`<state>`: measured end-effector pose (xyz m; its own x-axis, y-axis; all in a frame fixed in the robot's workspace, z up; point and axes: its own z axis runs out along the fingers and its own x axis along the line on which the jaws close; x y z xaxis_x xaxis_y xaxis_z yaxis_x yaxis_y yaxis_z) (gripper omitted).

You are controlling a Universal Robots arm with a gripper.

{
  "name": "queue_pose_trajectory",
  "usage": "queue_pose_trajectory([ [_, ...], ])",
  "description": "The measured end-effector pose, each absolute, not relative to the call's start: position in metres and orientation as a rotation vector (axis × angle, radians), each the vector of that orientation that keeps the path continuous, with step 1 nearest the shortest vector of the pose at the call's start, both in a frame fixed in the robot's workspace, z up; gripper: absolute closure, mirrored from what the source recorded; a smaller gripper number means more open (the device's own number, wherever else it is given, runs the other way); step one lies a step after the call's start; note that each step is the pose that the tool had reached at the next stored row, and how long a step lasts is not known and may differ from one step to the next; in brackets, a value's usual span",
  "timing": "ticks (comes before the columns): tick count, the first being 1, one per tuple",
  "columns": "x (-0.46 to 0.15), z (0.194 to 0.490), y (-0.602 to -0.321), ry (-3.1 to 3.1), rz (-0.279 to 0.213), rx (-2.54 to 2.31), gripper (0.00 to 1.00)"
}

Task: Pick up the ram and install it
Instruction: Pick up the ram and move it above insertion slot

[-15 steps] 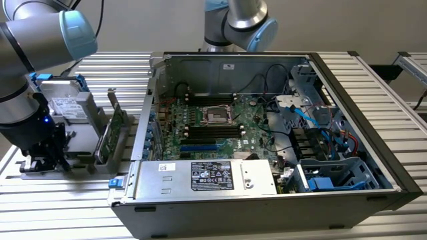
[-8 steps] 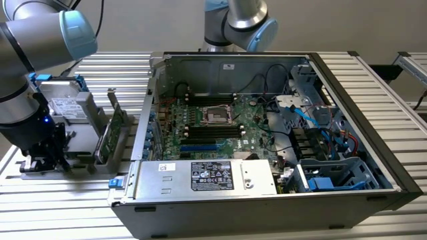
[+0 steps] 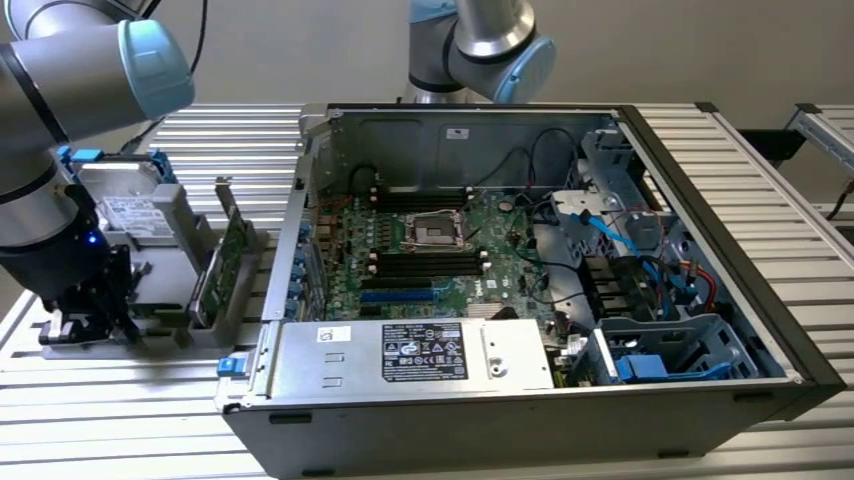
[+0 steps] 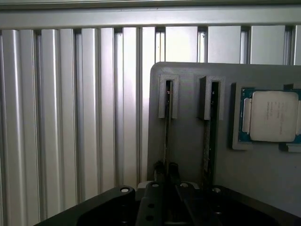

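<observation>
In the wrist view the ram [image 4: 167,127] stands on edge in one slot of a grey holder [image 4: 188,70], seen as a thin dark strip. My gripper [image 4: 167,172] is down over it, its fingers [image 4: 160,170] pressed close on either side of the strip. A second stick [image 4: 207,141] stands in the neighbouring slot. In the exterior view my gripper [image 3: 83,320] sits low at the holder [image 3: 160,300] on the exterior view's left, beside the open computer case [image 3: 694,180]. The motherboard [image 3: 427,250] lies inside the case with its black memory slots [image 3: 424,262] showing.
A processor chip [image 4: 273,115] rests in a pocket of the holder. A green card with a metal bracket [image 3: 220,265] stands between my gripper and the case, and a silver drive with blue clips [image 3: 134,215] stands behind my gripper. A power supply [image 3: 414,350] fills the case front. Another arm [image 3: 481,45] stands behind.
</observation>
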<state>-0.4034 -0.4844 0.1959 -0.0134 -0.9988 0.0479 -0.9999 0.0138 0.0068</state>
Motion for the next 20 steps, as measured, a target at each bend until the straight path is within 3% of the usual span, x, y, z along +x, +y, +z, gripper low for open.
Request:
queue_pose_trajectory([
  [20,-0.402,0.225,-0.484,-2.209,0.043,2.18,0.87],
])
